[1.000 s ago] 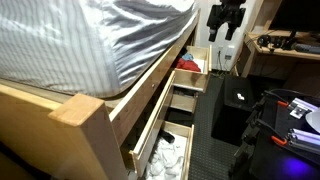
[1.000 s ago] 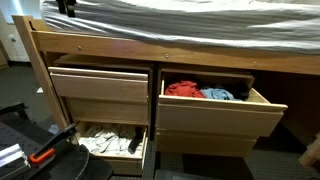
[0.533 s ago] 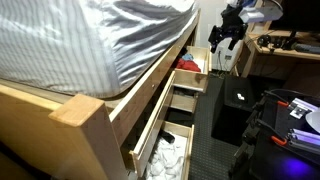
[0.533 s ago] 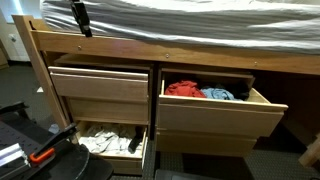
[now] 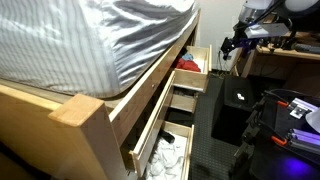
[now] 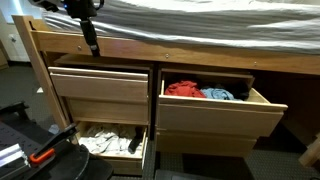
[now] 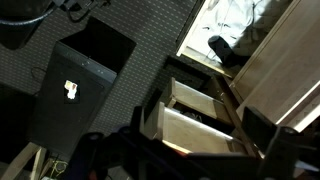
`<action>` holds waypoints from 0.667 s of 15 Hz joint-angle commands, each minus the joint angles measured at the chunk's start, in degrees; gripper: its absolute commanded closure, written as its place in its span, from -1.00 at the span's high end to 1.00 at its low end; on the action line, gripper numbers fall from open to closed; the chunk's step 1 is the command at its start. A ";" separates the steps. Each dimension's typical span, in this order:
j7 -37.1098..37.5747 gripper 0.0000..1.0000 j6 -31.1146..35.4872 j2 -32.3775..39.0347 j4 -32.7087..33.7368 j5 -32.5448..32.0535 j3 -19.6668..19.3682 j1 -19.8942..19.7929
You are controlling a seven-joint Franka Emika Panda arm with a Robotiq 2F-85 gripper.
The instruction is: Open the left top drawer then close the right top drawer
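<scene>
Gripper (image 6: 93, 48) hanging free, fingers spread on nothing.
We see it in front of the bed rail (image 6: 210, 48), above the drawers and not touching them; the right top drawer (image 6: 205, 113) stands pulled out, red clothes (image 6: 183, 89) inside.

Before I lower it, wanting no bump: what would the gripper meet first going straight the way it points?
Probably the right top drawer: the gripper points down, with that drawer between its fingers in the wrist view. Depth is unclear; it might pass in front to the floor.
</scene>
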 commanded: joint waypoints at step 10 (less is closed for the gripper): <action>41.75 1.00 12.06 12.53 2.61 -20.45 14.07 -19.78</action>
